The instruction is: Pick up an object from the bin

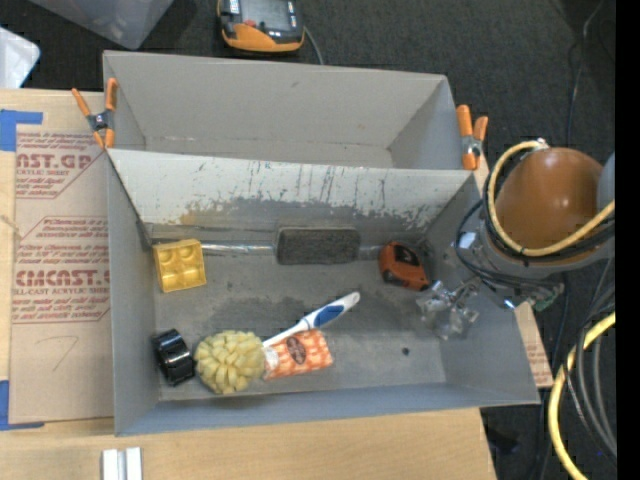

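Tape measure (pixel 402 265), orange-black, lies near the bin's (pixel 270 98) back wall at right; gripper (pixel 447 310) hangs just beside it over bare floor, probably staged for a grab, opening width can't tell.

The grey metal bin (pixel 385 363) carries a yellow toy brick (pixel 180 266), dark sponge (pixel 316 246), orange tape measure (pixel 402 265), toothbrush (pixel 322 318), knobbly yellow scrubber (pixel 229 361), orange packet (pixel 298 354) and small black object (pixel 172 356).

Dark carpet floor (pixel 400 28) behind, pale wooden tabletop (pixel 300 448) in front.
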Controlling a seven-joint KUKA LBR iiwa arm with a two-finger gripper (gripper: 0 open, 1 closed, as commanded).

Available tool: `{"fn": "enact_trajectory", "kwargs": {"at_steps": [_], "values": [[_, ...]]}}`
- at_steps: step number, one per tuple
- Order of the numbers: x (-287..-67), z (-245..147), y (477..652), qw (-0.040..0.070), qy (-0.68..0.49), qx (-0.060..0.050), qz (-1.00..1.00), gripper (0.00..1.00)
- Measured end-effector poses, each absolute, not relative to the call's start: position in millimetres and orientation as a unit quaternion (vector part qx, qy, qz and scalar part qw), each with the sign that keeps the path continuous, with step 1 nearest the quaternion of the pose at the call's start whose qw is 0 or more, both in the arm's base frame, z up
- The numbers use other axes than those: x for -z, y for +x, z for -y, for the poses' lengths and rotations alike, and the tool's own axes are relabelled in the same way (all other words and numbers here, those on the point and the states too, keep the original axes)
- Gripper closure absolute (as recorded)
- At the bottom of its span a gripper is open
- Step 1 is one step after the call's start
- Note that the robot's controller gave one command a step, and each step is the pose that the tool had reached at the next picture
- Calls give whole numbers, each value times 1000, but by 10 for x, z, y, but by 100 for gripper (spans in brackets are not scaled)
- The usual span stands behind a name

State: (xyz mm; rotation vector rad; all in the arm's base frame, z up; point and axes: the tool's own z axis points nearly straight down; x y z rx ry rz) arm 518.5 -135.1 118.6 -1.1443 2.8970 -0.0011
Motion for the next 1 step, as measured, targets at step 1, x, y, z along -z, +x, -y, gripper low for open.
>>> {"fn": "enact_trajectory", "kwargs": {"at_steps": [1], "values": [[-1321, 1552, 5111, 12, -395, 1, -919, 100]]}}
